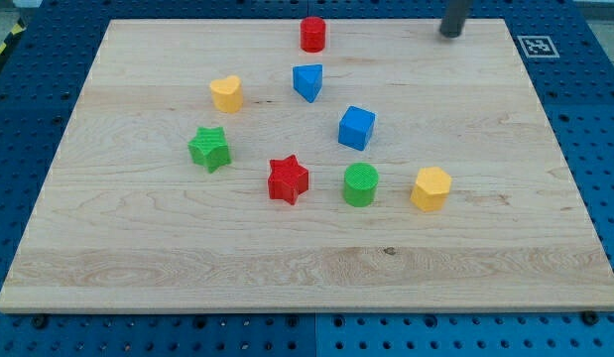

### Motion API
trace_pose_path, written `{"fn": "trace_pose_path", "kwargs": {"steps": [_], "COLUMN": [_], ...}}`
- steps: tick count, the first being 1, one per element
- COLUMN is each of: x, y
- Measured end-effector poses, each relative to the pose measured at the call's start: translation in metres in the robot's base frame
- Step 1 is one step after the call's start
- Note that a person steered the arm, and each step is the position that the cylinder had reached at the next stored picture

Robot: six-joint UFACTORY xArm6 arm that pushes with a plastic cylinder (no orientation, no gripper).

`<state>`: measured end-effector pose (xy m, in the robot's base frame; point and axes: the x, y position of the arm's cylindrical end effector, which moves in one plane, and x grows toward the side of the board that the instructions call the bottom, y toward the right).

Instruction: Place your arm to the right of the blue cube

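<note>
1. the rod's tip rests near the view's top right of the desk, well apart from every block; the arm carries no jaws, only this rod.
2. the blue cube sits near the middle of the desk, below and to the left of the tip.
3. a blue block lies to the cube's upper left, a red cylinder above that.
4. a green cylinder, a red star and a yellow block lie below the cube.
</note>
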<state>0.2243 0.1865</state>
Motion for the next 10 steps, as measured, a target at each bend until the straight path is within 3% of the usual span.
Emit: {"fn": "trace_pose_path", "kwargs": {"steps": [1, 3, 6, 9, 10], "x": [0.002, 0.065, 0.065, 0.202, 0.201], "y": [-0.016, -0.033, -0.034, -0.024, -0.064]}}
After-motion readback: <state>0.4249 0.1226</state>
